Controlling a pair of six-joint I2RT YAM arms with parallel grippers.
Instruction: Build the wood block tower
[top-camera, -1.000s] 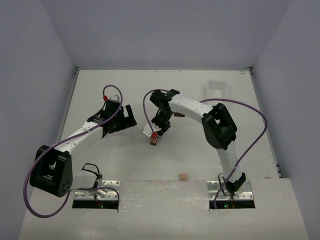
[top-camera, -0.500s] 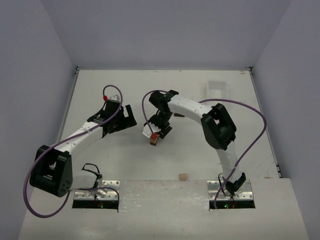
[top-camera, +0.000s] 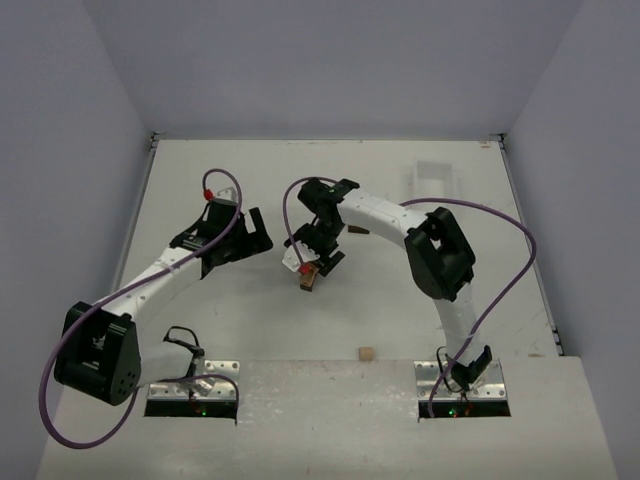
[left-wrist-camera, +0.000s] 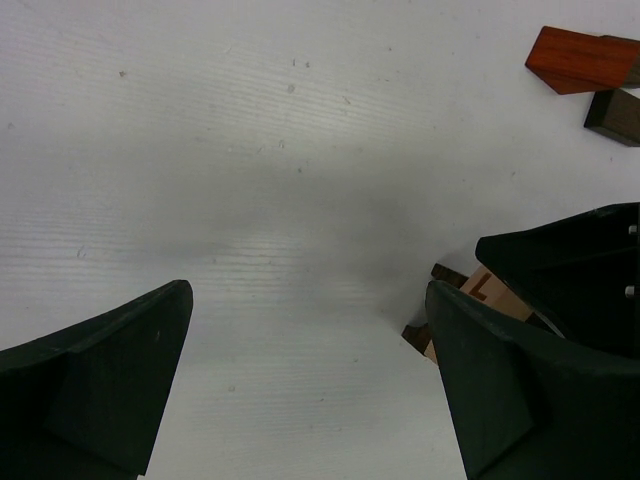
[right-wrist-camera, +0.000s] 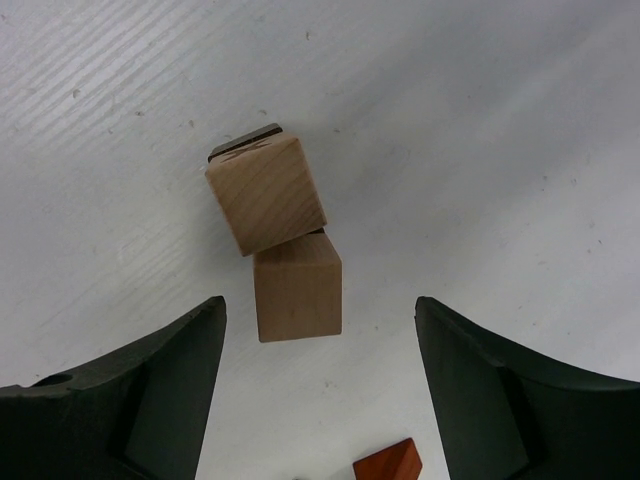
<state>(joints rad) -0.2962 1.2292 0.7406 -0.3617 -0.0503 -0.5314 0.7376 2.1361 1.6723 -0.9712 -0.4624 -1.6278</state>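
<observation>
1. The left gripper (top-camera: 245, 238) hung over the bare bench (top-camera: 200, 170) just left of the tower. Its jaws were spread fully wide and held nothing.
2. The wood block tower (right-wrist-camera: 270, 200) stood mid-bench. It was two light tan blocks on two dark ones, and the tan pair was twisted out of line.
3. The right gripper (top-camera: 318, 255) sat directly above it, jaws open to either side of the stack. They touched neither face and held nothing.
4. The step looked like the let-go after a placement. Done well, the right arm would rise straight up with no sideways drift, since a brushing finger would likely topple the skewed blocks.
5. Further right, a reddish-brown block (left-wrist-camera: 575, 60) and a dark block (left-wrist-camera: 612, 110) lay loose just beside each other. A spare tan block (top-camera: 366, 353) lay near the front edge.
</observation>
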